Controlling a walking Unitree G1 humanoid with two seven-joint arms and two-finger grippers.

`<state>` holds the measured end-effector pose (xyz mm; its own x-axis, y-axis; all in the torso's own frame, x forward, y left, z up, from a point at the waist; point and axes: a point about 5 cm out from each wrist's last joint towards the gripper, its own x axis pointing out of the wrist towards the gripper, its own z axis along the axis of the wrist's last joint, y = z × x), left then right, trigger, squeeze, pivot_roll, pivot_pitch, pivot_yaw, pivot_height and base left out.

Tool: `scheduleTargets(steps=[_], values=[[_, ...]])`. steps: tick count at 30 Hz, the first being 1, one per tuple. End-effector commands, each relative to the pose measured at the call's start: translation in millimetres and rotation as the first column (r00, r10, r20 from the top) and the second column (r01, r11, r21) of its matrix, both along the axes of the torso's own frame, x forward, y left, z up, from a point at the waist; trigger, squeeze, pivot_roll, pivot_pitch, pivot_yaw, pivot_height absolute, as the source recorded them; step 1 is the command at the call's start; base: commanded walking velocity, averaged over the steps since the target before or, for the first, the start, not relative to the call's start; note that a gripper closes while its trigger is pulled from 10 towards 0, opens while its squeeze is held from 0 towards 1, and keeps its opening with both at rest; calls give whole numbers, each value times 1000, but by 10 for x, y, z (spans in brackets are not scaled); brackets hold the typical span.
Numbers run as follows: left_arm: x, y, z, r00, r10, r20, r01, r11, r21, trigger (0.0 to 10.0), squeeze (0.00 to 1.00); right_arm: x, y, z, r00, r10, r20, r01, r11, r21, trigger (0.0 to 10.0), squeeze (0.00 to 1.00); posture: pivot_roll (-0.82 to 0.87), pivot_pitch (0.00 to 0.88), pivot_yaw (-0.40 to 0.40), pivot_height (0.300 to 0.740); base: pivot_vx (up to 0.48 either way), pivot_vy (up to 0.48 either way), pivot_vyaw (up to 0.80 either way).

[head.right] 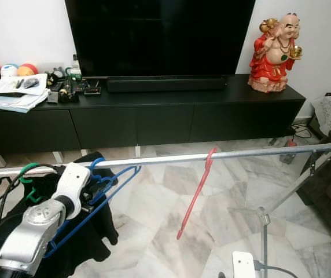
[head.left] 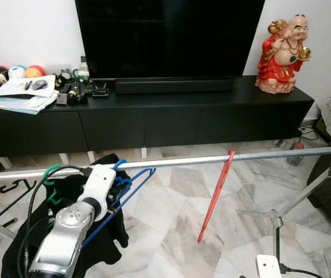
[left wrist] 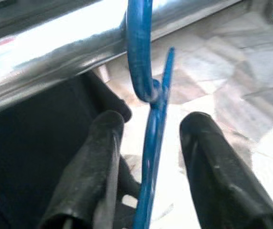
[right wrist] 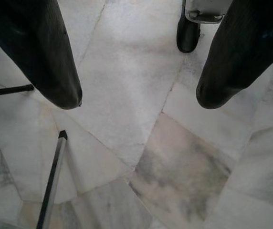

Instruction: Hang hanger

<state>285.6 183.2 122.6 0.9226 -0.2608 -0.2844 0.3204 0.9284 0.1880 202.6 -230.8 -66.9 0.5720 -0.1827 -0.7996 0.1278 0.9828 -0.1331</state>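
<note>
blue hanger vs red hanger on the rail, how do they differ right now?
The blue hanger sits at the robot's left end of the rail, beside black clothing; the red hanger hangs alone near the middle. The left gripper is open with the blue hanger between its fingers; nothing touches the red hanger. Shared: both hook over the same rail, both bare.

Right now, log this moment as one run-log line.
left pincer: open, fingers straddling blue hanger | hook over metal rail | red hanger already hung | right pincer: open, idle over floor
</note>
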Motion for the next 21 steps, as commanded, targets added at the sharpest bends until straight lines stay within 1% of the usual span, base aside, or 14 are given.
scheduleTargets(steps=[1, 3, 5, 7, 8, 9, 10, 11, 12, 13, 15, 17, 19, 21], values=[[-44, -11, 100, 998, -49, 33, 51, 998, -36, 10000, 1000, 15, -22, 14, 1000, -2, 0, 2, 1000, -5, 10000, 0, 107, 11, -39, 740, 0, 0, 0], [-88, 4, 116, 997, -61, 36, 63, 996, -63, 10000, 1000, 16, -23, 15, 1000, -2, 0, 2, 1000, -5, 10000, 0, 107, 11, -39, 740, 0, 0, 0], [-279, 119, 152, 994, -100, 46, 104, 988, -114, 10000, 945, 23, -27, 20, 1000, 1, 1, -1, 1000, -6, 10000, 0, 111, 14, -38, 740, 0, 0, 0], [-319, 151, 156, 994, -104, 47, 109, 987, -117, 10000, 945, 24, -28, 21, 1000, 1, 1, -1, 1000, -5, 10000, 0, 111, 14, -38, 740, 0, 0, 0], [-392, 260, 146, 996, -70, 47, 76, 987, -144, 10000, 439, 26, -32, 23, 1000, 3, 2, -3, 1000, -6, 10000, 0, 117, 16, -36, 740, 0, 0, 0], [-447, 389, 114, 999, -4, 38, 10, 988, -154, 10000, 263, 26, -37, 24, 1000, 5, 2, -5, 1000, -6, 10000, 0, 117, 17, -35, 740, 0, 0, 0], [-447, 389, 114, 999, -4, 38, 10, 988, -154, 10000, 263, 26, -37, 24, 1000, 5, 2, -5, 1000, -6, 10000, 0, 117, 17, -35, 740, 0, 0, 0], [-529, 546, 53, 997, 65, 30, -61, 989, -135, 10000, 0, 21, -46, 24, 1000, 5, 1, -5, 1000, -7, 10000, 0, 120, 17, -35, 740, 0, 0, 0], [-594, 687, -7, 990, 141, 25, -136, 982, -127, 10000, 0, 19, -52, 24, 1000, 6, 0, -6, 1000, -8, 10000, 0, 121, 18, -36, 740, 0, 0, 0], [-594, 687, -7, 990, 141, 25, -136, 982, -127, 10000, 0, 19, -52, 24, 1000, 6, 0, -6, 1000, -8, 10000, 0, 121, 18, -36, 740, 0, 0, 0], [-791, 984, -215, 951, 310, 4, -308, 944, -118, 10000, 0, 6, -80, 25, 1000, 16, -6, -16, 1000, -14, 10000, 0, 127, 24, -49, 740, 0, 0, 0], [-861, 1033, -282, 941, 337, -2, -336, 938, -91, 10000, 0, -1, -93, 25, 1000, 18, -8, -18, 1000, -16, 10000, 0, 128, 26, -51, 740, 0, 0, 0], [-962, 1076, -455, 928, 363, -79, -369, 926, -77, 10000, 0, -10, -107, 24, 1000, 24, -11, -24, 1000, -19, 10000, 0, 129, 27, -56, 740, 0, 0, 0], [-1129, 1094, -755, 905, 379, -195, -395, 917, -49, 10000, 0, -23, -135, 25, 999, 32, -14, -33, 999, -24, 10000, 0, 121, 32, -66, 740, 0, 0, 0]])
